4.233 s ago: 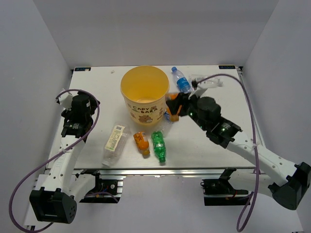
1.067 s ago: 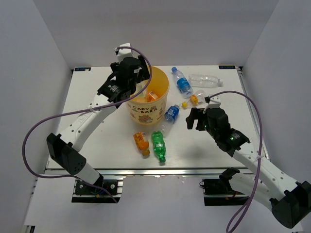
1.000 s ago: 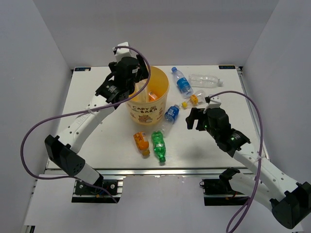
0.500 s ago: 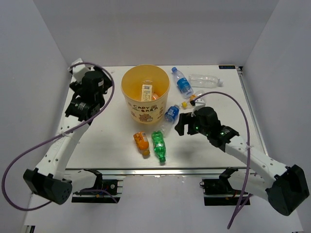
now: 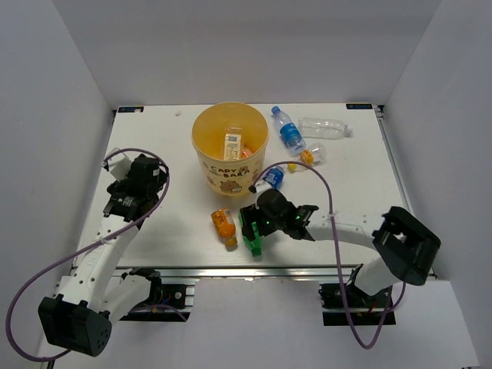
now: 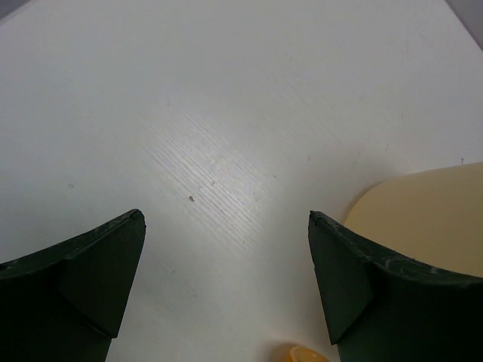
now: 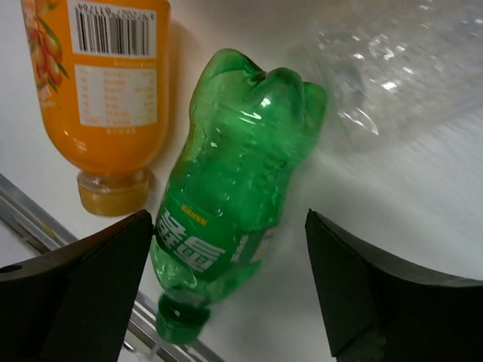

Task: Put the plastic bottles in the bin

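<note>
— Your right gripper (image 7: 226, 253)?
— Fingers spread, straddling the green bottle (image 7: 234, 181), which lies beside the orange bottle (image 7: 102, 98), near the bin (image 5: 228, 178).
— Your left gripper (image 6: 226, 234)?
— Spread, above the table (image 6: 226, 113). One pale-labelled bottle (image 5: 231, 144) lies in the bin.

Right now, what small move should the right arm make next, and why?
Probably lower the right gripper straight down: its jaws are open and frame the green bottle, which lies flat, and the orange bottle beside it seems just outside one finger.
</note>
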`<state>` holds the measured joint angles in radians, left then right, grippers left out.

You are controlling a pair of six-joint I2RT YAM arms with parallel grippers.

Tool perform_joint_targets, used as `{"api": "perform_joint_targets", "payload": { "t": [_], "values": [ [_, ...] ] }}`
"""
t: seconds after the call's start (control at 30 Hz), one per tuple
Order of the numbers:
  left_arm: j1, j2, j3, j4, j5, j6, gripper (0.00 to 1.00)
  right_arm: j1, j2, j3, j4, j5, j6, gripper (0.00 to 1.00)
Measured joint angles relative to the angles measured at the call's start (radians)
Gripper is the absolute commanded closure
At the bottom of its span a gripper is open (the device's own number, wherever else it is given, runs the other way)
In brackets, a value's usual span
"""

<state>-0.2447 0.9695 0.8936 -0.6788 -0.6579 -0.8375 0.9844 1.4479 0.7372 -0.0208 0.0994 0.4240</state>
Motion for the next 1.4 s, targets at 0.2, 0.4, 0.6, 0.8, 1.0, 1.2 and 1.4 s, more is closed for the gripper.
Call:
{"api": "perform_joint_targets", "payload": {
  "t": [0.2,0.4,0.6,0.8,1.0,1.2,1.4],
  "values": [
    [0.0,-0.033,-0.06,-0.017,0.022,-0.021,0.02,0.018,0.1,0.018,0.082,0.034,0.064,0.45],
    [0.0,-0.046,-0.069,-0.016,0.038,-0.026,0.02,0.018,0.023,-0.048,0.091,0.116,0.106,0.64],
    [0.0,-0.063,-0.076,0.01,0.059,-0.027,0.02,0.016,-0.24,-0.081,-0.01,0.175,0.072,0.67],
    [0.0,-0.067,-0.086,0.018,0.076,-0.026,0.02,0.016,-0.462,0.03,-0.066,0.212,-0.058,0.67],
    [0.0,-0.069,-0.087,0.024,0.087,-0.024,0.02,0.016,-0.426,0.283,0.005,0.304,-0.249,0.66],
    [0.0,-0.069,-0.103,0.037,0.105,-0.022,0.02,0.002,-0.17,0.57,0.109,0.344,-0.406,0.61],
    [0.0,-0.047,-0.117,0.046,0.127,-0.014,0.02,-0.042,0.134,0.771,0.116,0.361,-0.439,0.43]
  ]
}}
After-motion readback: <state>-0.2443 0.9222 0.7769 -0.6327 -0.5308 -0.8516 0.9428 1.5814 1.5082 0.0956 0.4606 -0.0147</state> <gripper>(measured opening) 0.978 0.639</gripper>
